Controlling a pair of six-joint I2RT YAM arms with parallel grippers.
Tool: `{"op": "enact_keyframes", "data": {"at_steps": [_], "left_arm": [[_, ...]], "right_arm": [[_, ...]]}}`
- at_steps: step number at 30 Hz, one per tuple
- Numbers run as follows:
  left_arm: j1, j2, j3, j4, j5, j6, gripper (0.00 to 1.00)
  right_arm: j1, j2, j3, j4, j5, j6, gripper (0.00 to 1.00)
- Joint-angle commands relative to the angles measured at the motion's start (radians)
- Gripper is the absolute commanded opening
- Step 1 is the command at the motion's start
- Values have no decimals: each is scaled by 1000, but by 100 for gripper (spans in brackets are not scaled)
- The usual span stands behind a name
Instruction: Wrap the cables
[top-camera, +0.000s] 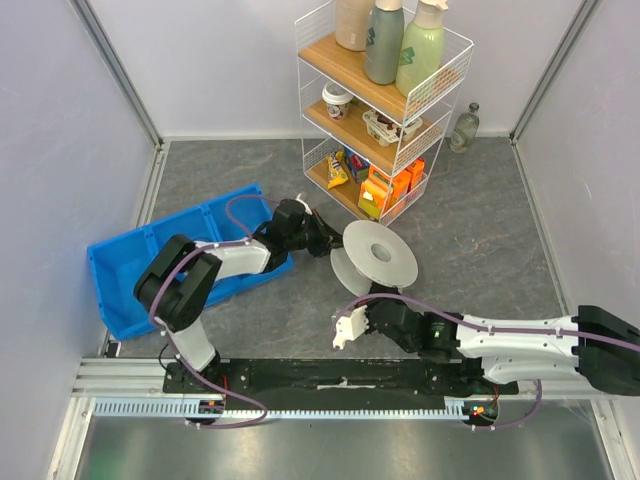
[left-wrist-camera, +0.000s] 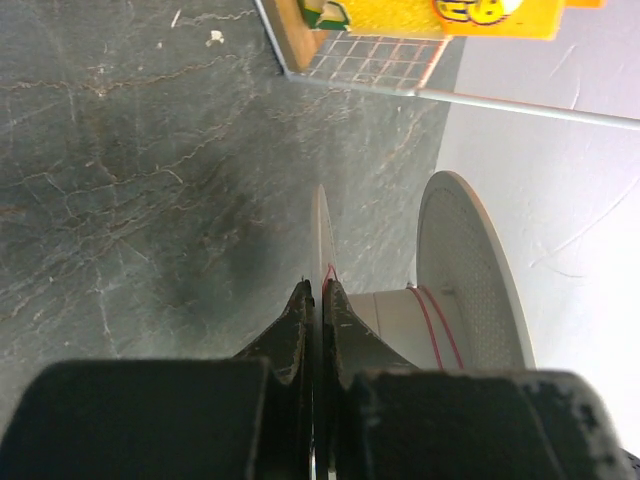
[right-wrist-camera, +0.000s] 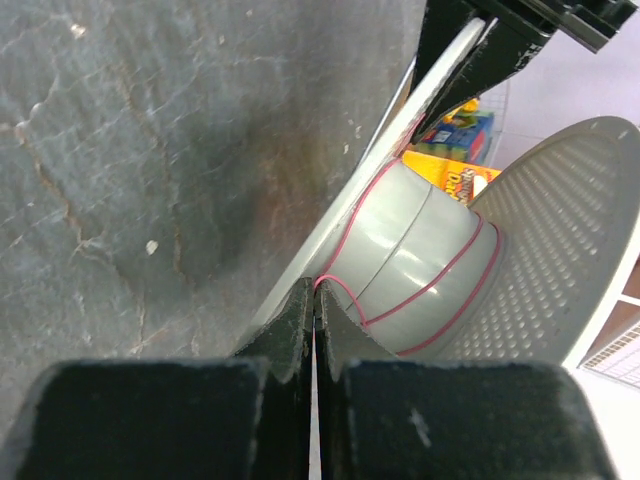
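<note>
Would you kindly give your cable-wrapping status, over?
Left gripper shut on flange of grey plastic spool. Right gripper shut on same flange. Thin red cable, few turns on hub. White wire shelf close behind.

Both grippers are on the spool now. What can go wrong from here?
1. The left gripper and right gripper both pinch the same thin rim of the spool. Uneven motion could twist it loose.
2. The red cable sits in loose, spaced loops on the hub, so it may slide or unwind.
3. One loop runs right at the right fingertips and could snag.
</note>
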Motion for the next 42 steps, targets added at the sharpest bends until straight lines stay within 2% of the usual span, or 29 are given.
{"op": "enact_keyframes", "data": {"at_steps": [1, 11, 16, 24, 26, 30, 32, 36, 42], "left_arm": [[-29, 49, 67, 123, 111, 48, 2], [-39, 161, 129, 86, 93, 105, 3], [-39, 183, 176, 13, 53, 146, 18], [-39, 188, 221, -160, -21, 192, 27], [-39, 175, 219, -176, -47, 184, 34], [-37, 143, 253, -229, -113, 184, 61], [-34, 138, 282, -280, -133, 201, 68], [-37, 120, 311, -331, -174, 232, 76], [-33, 96, 342, -463, -271, 254, 81]], "right_arm": [[-13, 30, -24, -16, -30, 18, 0], [-80, 79, -120, 90, -44, -34, 0], [-129, 141, -120, 136, -42, -38, 0], [-188, 213, -108, 197, -27, -43, 0], [-195, 227, -108, 202, -24, -45, 0], [-205, 262, -99, 210, -16, -38, 0], [-208, 277, -97, 219, -13, -38, 0], [-209, 293, -84, 227, -7, -37, 11], [-208, 285, -76, 214, -5, -29, 17]]}}
